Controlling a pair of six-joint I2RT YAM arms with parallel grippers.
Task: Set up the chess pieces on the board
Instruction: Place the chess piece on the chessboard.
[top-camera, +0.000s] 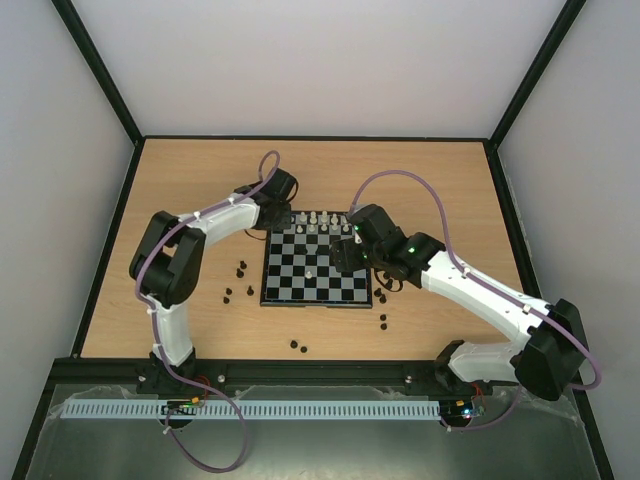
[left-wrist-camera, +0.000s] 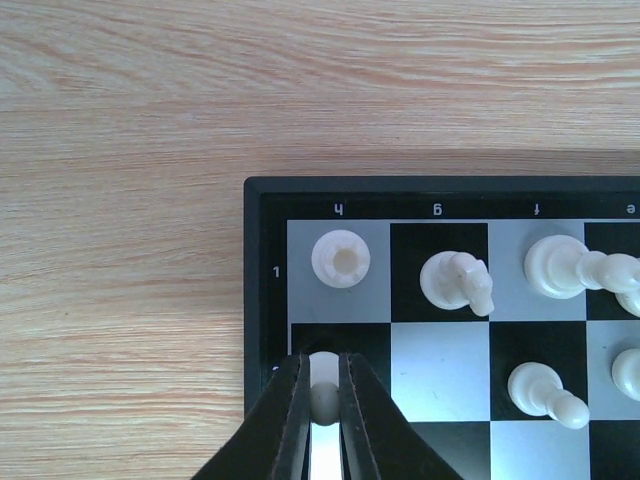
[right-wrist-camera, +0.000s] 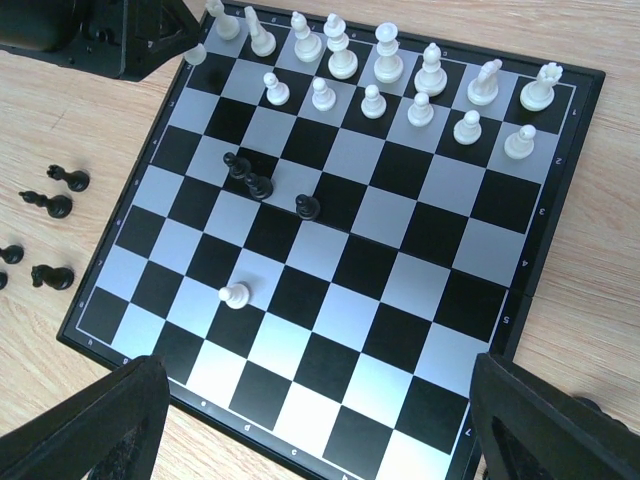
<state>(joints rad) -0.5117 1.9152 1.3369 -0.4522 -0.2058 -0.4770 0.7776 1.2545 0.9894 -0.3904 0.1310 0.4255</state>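
The board (top-camera: 266, 285) lies mid-table; its corner shows in the left wrist view (left-wrist-camera: 262, 280). White chess pieces (right-wrist-camera: 372, 100) fill most of its two far rows. My left gripper (left-wrist-camera: 322, 362) is shut on a white pawn (left-wrist-camera: 325, 398) over the black corner square of the second row, beside a white rook (left-wrist-camera: 341, 258). It reaches in at the board's far-left corner (top-camera: 283, 220). My right gripper (right-wrist-camera: 315, 375) is open wide and empty above the board's near half (top-camera: 348, 256). A lone white pawn (right-wrist-camera: 235, 293) and three black pieces (right-wrist-camera: 259, 185) stand mid-board.
Loose black pieces lie on the wooden table left of the board (top-camera: 241, 268), in front of it (top-camera: 297, 346) and to its right (top-camera: 383, 322). Some show in the right wrist view (right-wrist-camera: 50, 205). The left arm's body (right-wrist-camera: 110, 35) overhangs the far-left corner.
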